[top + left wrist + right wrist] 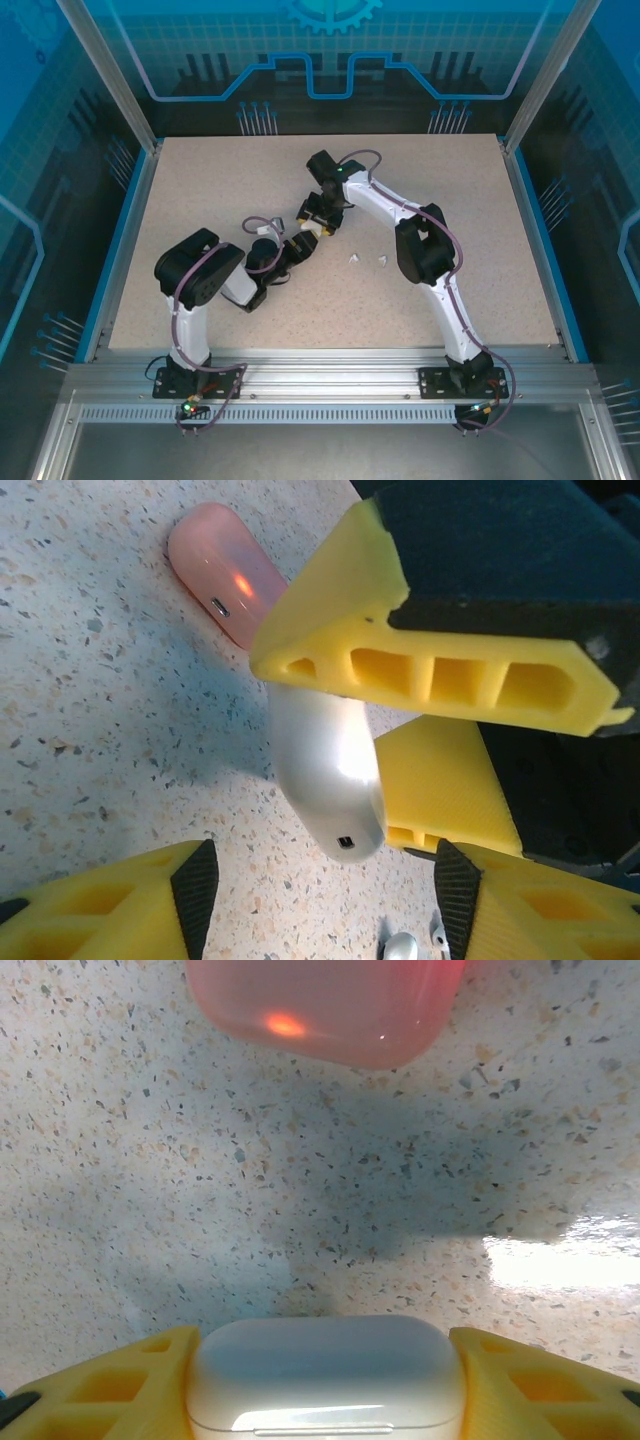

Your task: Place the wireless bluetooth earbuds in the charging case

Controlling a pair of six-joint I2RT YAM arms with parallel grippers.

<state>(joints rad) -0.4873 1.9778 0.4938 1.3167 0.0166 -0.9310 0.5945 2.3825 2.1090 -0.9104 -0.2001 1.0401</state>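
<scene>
Pinching the white case, the right gripper holds it near the pink case; the left gripper hovers close by, jaws spread.

Speckled beige tabletop, blue rim; blue printed wall panels; aluminium frame.

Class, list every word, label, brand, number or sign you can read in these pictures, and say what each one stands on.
None can be read.
The white case and the pink case are plain, with no print showing.
The blue back wall bears only a gear drawing and lines, no letters.
</scene>
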